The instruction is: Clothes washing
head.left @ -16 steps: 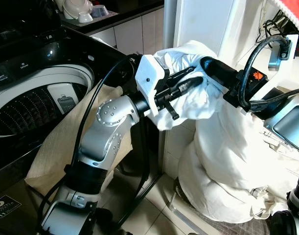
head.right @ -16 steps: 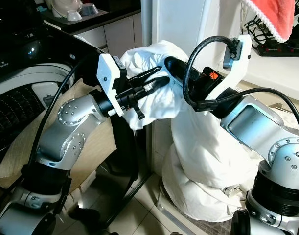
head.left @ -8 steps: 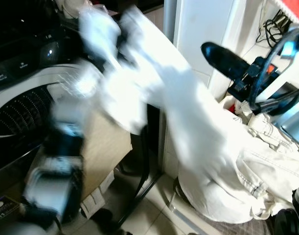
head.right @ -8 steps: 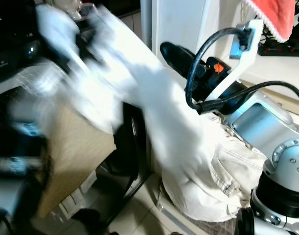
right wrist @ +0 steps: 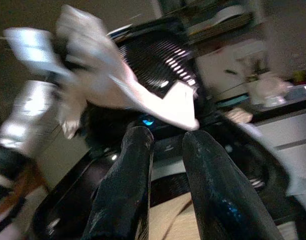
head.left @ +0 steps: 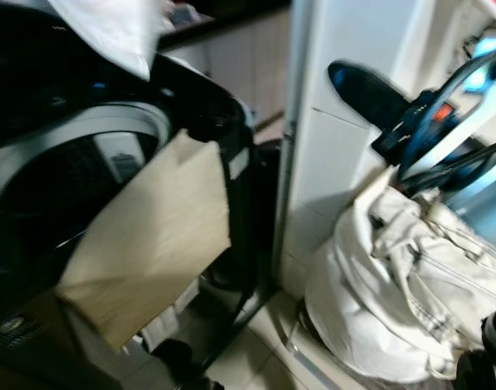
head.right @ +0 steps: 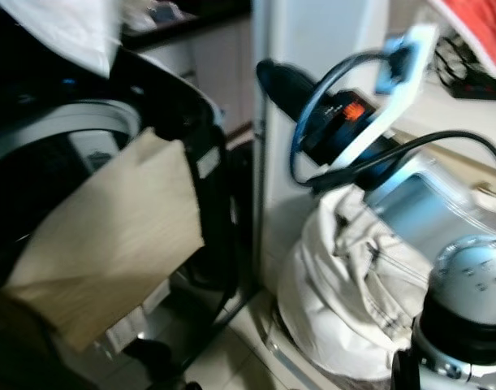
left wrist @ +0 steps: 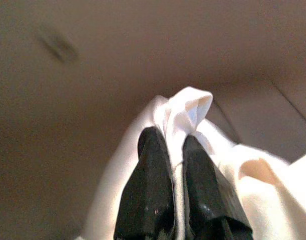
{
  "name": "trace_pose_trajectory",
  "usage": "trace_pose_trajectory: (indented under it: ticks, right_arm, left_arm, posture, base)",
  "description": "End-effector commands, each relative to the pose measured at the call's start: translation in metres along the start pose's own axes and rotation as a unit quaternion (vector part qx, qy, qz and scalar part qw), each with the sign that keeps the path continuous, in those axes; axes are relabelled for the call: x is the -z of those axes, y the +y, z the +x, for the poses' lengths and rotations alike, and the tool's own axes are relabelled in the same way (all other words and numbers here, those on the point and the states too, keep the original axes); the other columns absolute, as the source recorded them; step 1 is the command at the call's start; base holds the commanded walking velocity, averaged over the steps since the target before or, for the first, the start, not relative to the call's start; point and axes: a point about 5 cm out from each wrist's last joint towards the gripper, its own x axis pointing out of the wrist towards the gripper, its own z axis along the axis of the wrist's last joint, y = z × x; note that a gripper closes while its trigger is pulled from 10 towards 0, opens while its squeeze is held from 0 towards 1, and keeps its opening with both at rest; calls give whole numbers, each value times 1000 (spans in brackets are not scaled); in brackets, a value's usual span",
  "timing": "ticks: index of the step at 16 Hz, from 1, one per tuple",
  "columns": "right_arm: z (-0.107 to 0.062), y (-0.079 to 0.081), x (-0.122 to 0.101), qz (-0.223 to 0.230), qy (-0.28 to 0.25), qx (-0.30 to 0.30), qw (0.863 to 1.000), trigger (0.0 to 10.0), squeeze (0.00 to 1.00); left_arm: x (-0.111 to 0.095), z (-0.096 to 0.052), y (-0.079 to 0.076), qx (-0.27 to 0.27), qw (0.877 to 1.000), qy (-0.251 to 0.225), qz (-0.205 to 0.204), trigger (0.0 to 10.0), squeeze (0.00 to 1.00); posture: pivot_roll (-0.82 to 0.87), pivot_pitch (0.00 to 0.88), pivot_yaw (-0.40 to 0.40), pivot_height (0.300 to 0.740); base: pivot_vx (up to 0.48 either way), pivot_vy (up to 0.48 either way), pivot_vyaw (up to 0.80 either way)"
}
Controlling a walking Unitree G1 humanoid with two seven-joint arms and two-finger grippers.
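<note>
Left pincer (left wrist: 174,145) pinches a white garment (left wrist: 185,112) above the washer's rim (head.left: 109,122); right pincer (right wrist: 165,140) slightly parted, empty.

A white cloth (left wrist: 185,117) is pinched between the two black fingers of the left end effector (left wrist: 175,150), a folded tip sticking up past the fingertips and the rest draping down around them. In the eye views its hanging corner (head.left: 109,32) shows above the washer (head.left: 77,162), blurred. The washer is a black top-loader with a grey ring around its dark drum opening; a beige cloth (head.left: 150,236) hangs over its front edge and down its side. To the right, on the floor against a white wall, stands a bulging cream laundry bag (head.left: 394,292), creased and seamed.
</note>
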Motion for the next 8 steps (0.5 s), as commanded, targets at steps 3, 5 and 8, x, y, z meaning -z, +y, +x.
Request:
trace_pose_trajectory:
  ticks: [3, 5, 8]
  right_arm:
    - [2, 5, 24, -22, 73, 0, 997, 10000, 0]
    - [2, 3, 37, -36, 120, 12, 992, 10000, 0]
    - [-3, 10, 52, -46, 175, -18, 983, 10000, 0]
  left_arm:
    - [83, -53, -77, 201, 947, 237, -81, 10000, 0]
    - [107, -81, -99, 251, 907, 318, -116, 10000, 0]
    - [126, -94, -90, 224, 881, 401, -114, 10000, 0]
  posture:
    - [-184, 0, 79, 740]
    - [-185, 0, 79, 740]
    - [-193, 0, 79, 740]
  base:
    - [0, 0, 0]
    - [0, 0, 0]
    - [0, 0, 0]
